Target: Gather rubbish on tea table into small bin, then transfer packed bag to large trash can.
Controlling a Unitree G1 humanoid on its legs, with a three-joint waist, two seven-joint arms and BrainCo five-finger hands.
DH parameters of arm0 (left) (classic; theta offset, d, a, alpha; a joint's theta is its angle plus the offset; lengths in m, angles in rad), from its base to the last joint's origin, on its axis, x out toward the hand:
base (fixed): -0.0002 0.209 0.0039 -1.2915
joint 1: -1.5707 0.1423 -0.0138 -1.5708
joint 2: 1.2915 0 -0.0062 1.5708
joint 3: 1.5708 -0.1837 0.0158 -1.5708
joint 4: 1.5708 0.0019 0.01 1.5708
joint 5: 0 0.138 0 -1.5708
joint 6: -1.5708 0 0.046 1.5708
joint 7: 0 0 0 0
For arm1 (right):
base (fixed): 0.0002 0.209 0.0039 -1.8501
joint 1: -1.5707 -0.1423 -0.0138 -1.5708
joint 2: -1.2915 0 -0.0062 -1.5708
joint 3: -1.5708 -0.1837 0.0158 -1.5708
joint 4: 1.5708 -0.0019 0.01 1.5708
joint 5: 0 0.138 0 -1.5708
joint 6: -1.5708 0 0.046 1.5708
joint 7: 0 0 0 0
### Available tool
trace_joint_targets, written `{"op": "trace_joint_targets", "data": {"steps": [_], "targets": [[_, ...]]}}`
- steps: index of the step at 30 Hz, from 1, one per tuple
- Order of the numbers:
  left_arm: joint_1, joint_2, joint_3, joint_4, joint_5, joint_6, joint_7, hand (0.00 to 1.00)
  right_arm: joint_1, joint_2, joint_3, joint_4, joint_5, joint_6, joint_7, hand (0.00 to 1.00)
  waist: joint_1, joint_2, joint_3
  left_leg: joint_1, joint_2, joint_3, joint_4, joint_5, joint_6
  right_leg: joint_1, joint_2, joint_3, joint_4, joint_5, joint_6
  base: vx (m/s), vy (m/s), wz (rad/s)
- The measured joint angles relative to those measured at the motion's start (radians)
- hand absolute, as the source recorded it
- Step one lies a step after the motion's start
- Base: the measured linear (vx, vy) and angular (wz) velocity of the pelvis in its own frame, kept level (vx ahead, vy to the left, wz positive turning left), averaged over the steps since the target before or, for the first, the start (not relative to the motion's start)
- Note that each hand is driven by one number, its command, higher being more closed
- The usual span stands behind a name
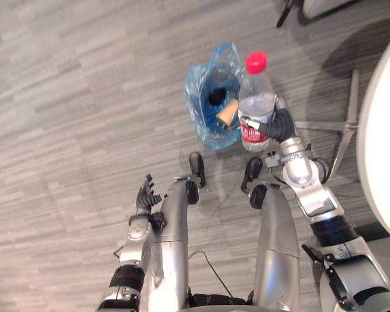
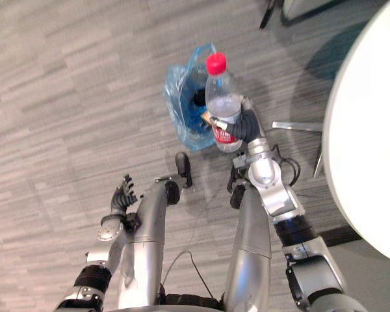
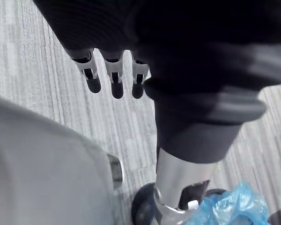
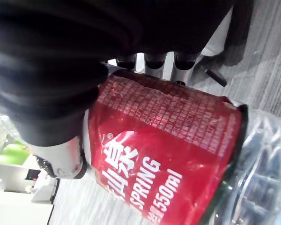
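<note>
In the left eye view, a red-capped water bottle [image 1: 255, 97] is gripped round its label by the right hand [image 1: 276, 125] at 1 o'clock, just beside the blue bin bag [image 1: 205, 91] at 12, in which a brown item [image 1: 227, 114] lies. The white table [image 1: 385, 130] is seen at 3 o'clock and the left hand [image 1: 145, 195] at 7.

In the left wrist view, its fingers [image 3: 114, 77] are held loose and empty.

In the right wrist view, the label is clasped by curled fingers.

The bottle is judged not yet dropped, and the bag transfer remains.
</note>
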Motion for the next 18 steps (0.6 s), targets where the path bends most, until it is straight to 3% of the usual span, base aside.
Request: {"op": "trace_joint_targets", "data": {"steps": [9,17,18], "targets": [[-0.026,0.002,0.026,-0.09,-0.042,-0.027,0.005,0.0,-0.176,-0.022,0.0,0.095,0.048,0.004,-0.059,1.0,0.019,-0.004,0.012,-0.143,-0.001,-0.036,0.047,0.005,-0.01,-0.132,-0.02,-0.028,0.078,-0.037,-0.004,-0.03,-0.005,0.14],[-0.027,0.002,0.03,-0.111,-0.066,-0.027,0.005,0.0,-0.254,0.02,0.036,0.177,0.048,0.011,-0.062,1.0,0.017,-0.006,0.012,-0.162,-0.002,-0.036,0.007,0.043,-0.019,-0.157,-0.031,-0.049,0.075,-0.04,-0.009,-0.04,0.007,0.11],[-0.027,0.002,0.03,-0.111,-0.068,-0.027,0.004,0.0,-0.258,0.026,0.038,0.177,0.047,0.011,-0.063,0.0,0.016,-0.007,0.011,-0.162,-0.002,-0.037,0.007,0.044,-0.019,-0.157,-0.031,-0.051,0.075,-0.041,-0.011,-0.03,0.013,0.02]]}}
